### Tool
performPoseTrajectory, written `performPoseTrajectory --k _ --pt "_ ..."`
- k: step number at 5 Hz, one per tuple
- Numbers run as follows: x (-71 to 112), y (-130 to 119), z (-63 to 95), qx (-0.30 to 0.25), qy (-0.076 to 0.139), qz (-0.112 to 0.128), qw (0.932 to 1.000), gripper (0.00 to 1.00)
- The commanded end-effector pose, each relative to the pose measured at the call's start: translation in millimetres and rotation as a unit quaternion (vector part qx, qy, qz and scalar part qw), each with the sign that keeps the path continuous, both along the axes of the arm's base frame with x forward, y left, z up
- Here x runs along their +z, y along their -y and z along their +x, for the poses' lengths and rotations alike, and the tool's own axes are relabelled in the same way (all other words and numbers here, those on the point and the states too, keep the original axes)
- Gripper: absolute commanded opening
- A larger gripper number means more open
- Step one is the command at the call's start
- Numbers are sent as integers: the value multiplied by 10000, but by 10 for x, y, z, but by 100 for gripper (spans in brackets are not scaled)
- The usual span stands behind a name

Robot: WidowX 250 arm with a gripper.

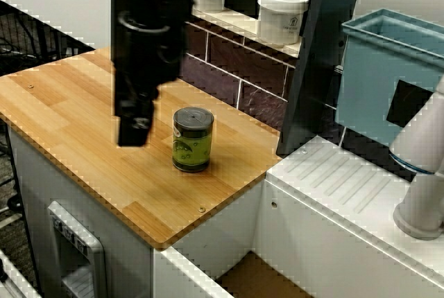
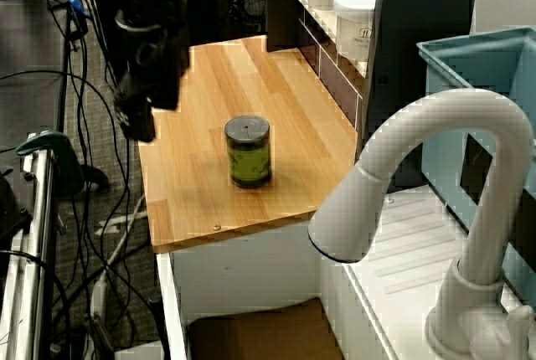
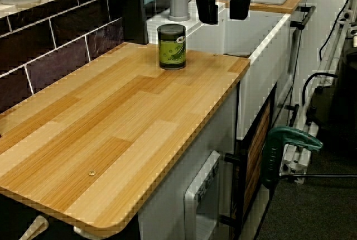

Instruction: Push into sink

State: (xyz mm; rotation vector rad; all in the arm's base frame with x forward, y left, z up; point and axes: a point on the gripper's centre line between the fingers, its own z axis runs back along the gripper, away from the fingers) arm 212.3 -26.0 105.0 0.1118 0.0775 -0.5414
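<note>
A green can [image 1: 193,138] with a dark lid stands upright on the wooden counter [image 1: 83,104], a little way from the edge beside the sink [image 1: 258,278]. Only a corner of the sink's brownish floor and white walls shows. The can [image 2: 248,152] and the sink [image 2: 260,335] also appear from the faucet side. My black gripper [image 1: 132,130] hangs above the counter, left of the can and apart from it. From the counter's end, the gripper [image 3: 223,6] shows two fingers [image 3: 207,6] spread with nothing between them, higher than the can [image 3: 172,46].
White jars [image 1: 282,14] stand on the tiled ledge behind the counter. A light-blue tub [image 1: 388,76], a white faucet [image 2: 444,192] and a ridged draining surface [image 1: 347,180] lie beyond the sink. A dark upright post [image 1: 316,62] stands at the counter's back right.
</note>
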Motion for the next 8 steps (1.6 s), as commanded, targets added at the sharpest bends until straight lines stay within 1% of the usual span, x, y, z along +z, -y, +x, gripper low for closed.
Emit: performPoseTrajectory --k 1,2,3,4,5,6,7,8 --pt "132 -689 -51 416 47 87 9991 100" --pt "120 -970 24 634 110 118 9979 100" --pt "112 -1278 132 960 313 193 9947 100" --pt "47 -1502 254 1178 397 251 9919 100" --pt "7 -1719 366 1339 378 432 9893 100" --pt "34 -1915 481 1357 399 399 9891 100" --pt "-36 -2018 614 1310 443 467 9893 100" --pt "-32 -2057 730 953 617 477 9924 100"
